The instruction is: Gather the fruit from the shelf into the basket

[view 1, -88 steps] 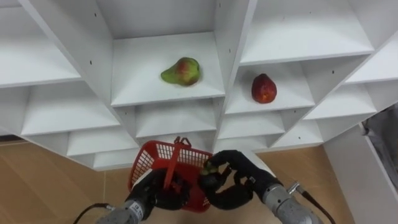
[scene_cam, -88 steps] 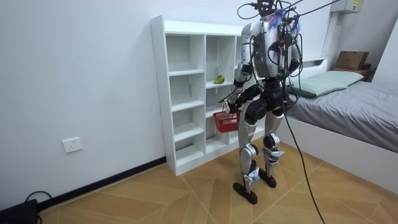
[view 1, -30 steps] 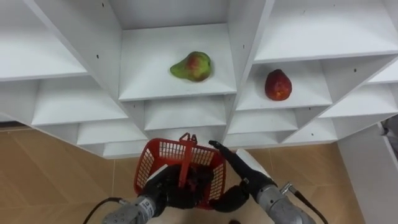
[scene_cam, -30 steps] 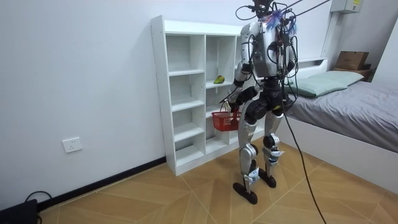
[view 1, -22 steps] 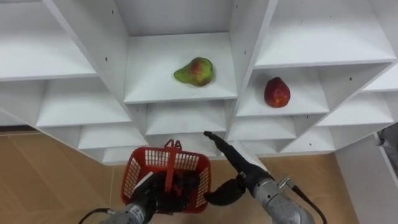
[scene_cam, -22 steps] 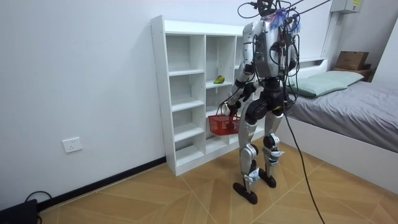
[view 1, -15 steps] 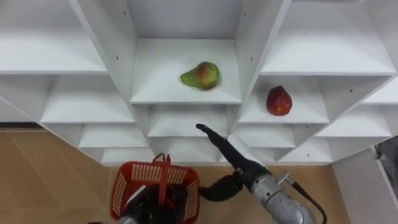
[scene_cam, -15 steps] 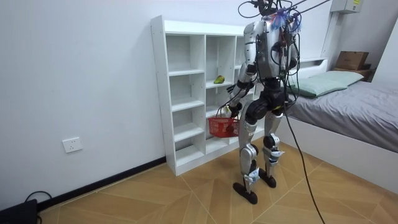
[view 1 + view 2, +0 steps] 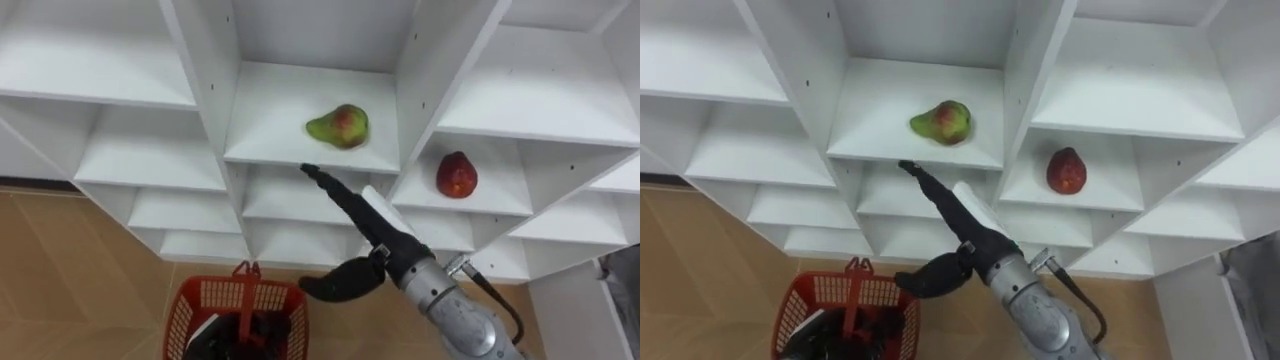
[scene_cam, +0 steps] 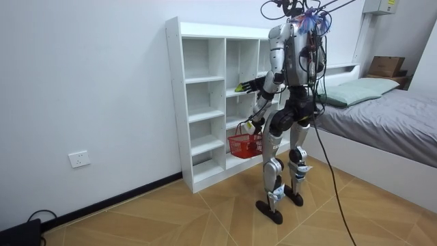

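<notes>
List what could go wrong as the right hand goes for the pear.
1. The right hand has straight fingers level with the shelf edge just below the pear; they could knock the edge.
2. The pear lies on its side, so a poke may roll it back.
3. The basket hangs low from the left hand, off to the side; a dropped pear would likely miss it.

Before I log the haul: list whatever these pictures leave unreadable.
- What lies in the basket: left eye view, the left hand and the bottom edge cover it.
- Upper shelves of the closet: cut off by the top edge, eye views.
</notes>
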